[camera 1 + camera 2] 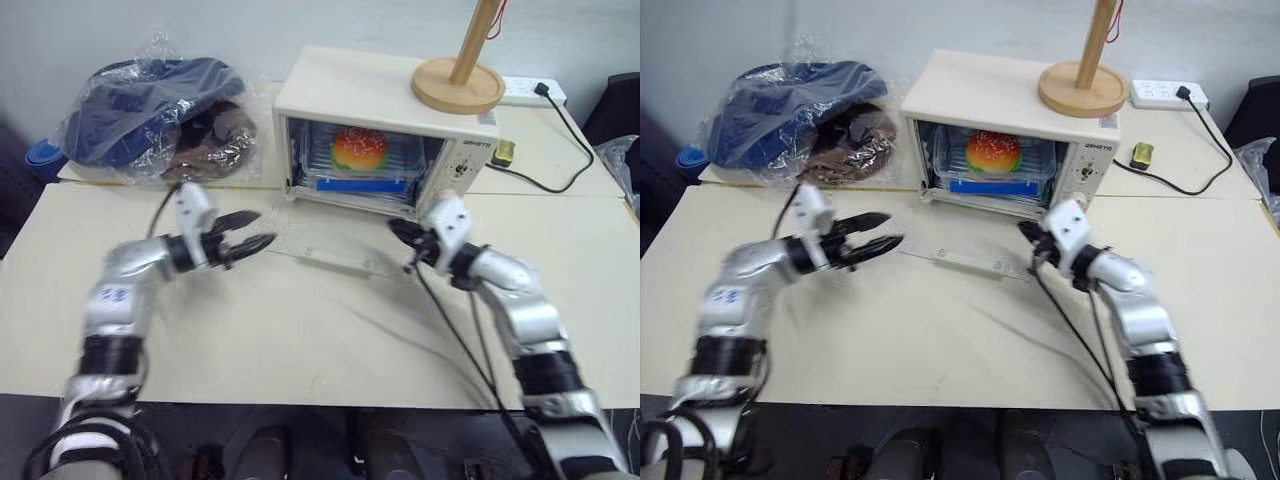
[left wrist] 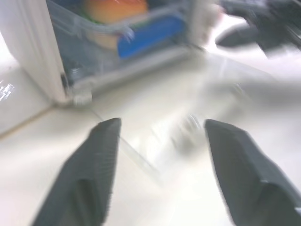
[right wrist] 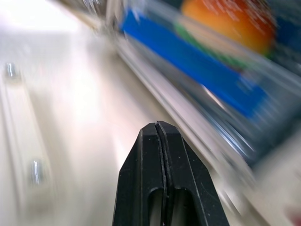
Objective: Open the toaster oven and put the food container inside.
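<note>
Nearest the camera, the table (image 1: 300, 350) runs bare and pale between the two arms, its front edge cut off by dark floor below. The left gripper (image 1: 255, 232) hangs above that bare stretch with its fingers spread apart and nothing between them, blurred in the head views. The right gripper (image 1: 398, 232) is pinched tight on nothing, its tips just beside the far corner of the glass drop-down door (image 1: 330, 250), which lies flat and nearly see-through, so its outline is hard to trace. Behind the door, the toaster oven (image 1: 340, 95) stands open, and the food container (image 1: 362, 175) sits inside on the rack, burger visible. A wooden stand (image 1: 458, 85) on the oven's roof is cut off above. Far left lies a plastic bag of clothes (image 1: 160, 115).
</note>
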You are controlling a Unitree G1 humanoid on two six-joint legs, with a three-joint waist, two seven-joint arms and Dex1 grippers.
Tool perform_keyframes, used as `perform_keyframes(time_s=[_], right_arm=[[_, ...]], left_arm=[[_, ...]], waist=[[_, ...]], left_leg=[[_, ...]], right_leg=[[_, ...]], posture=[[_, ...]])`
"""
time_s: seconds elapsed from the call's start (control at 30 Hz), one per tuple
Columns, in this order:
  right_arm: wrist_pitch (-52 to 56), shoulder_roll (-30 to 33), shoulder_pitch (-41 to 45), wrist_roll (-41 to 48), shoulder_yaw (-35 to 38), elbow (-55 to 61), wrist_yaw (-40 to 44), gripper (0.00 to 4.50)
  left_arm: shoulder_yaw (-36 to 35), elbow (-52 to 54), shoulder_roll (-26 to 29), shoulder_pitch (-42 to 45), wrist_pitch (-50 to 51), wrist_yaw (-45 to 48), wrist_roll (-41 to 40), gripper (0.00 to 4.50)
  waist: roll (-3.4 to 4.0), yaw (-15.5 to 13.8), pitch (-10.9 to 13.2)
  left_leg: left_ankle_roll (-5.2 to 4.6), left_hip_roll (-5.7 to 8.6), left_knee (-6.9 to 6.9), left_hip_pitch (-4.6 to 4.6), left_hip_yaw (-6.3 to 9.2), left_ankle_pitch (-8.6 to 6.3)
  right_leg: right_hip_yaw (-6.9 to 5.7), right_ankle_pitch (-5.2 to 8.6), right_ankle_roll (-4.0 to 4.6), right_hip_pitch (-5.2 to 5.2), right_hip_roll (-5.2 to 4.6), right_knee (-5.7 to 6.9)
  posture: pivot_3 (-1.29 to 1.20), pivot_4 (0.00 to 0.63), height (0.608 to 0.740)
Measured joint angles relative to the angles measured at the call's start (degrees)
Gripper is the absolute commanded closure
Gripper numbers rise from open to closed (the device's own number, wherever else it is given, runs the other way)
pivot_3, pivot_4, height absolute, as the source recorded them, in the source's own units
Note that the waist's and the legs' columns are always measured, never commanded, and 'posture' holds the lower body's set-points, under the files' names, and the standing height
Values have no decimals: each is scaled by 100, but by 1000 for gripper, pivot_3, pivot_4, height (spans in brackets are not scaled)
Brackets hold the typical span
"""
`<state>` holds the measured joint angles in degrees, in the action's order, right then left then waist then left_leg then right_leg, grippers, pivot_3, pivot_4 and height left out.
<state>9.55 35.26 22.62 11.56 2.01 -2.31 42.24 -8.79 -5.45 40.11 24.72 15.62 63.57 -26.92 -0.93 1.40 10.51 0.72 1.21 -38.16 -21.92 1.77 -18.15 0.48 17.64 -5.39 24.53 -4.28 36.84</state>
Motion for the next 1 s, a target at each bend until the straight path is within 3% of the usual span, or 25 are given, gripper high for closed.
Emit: perform_keyframes(time_s=[0.07, 0.2, 0.33, 0.63, 0.8, 1.0], right_arm=[[-144, 237, -163, -2, 100, -61, 229, 4500], [-1334, 675, -485, -135, 71, -983, 1047, 4500], [-1908, 473, -416, -188, -4, -1795, 1413, 4500], [-2314, -608, -299, 463, -114, -1761, 1799, 4500], [-2145, -1043, 23, 1413, 511, -1302, 1506, 4500], [-1334, -1145, 591, 2218, 947, -817, 1079, 4500]], left_arm=[[-159, 142, 142, -100, -79, 433, -219, 41], [-218, 352, 596, -317, -184, 1308, -485, 41], [-201, 358, 567, -438, -222, 1479, -516, 41], [-491, 780, -61, -658, 177, 436, -849, 41], [-1049, 847, -154, -736, 397, -502, -971, 41], [-1145, 864, -9, -968, 277, -734, -762, 41]], waist=[[0, -61, 0], [0, -114, 0], [0, -83, 0], [-1, 44, 0], [-1, 15, 0], [0, 16, 0]], left_leg=[[-8, 9, -1, 0, 11, 3], [-15, 12, 7, 1, 0, 1], [-18, 6, 3, 13, -24, 0], [-14, -14, 16, 47, -43, -3], [-12, -10, 13, 47, -40, -3], [-10, -11, 20, 46, -36, -4]], right_leg=[[1, 0, 0, -6, -12, -5], [-4, 0, -1, -6, -7, 0], [-6, -1, -2, -4, 0, 6], [15, -1, -2, -17, 14, 24], [15, -1, -2, -16, 8, 15], [21, -1, -2, -16, 7, 12]], posture=[[0, 150, 740], [0, 150, 740], [0, 150, 740], [0, 150, 740], [0, 150, 740], [0, 150, 740]])
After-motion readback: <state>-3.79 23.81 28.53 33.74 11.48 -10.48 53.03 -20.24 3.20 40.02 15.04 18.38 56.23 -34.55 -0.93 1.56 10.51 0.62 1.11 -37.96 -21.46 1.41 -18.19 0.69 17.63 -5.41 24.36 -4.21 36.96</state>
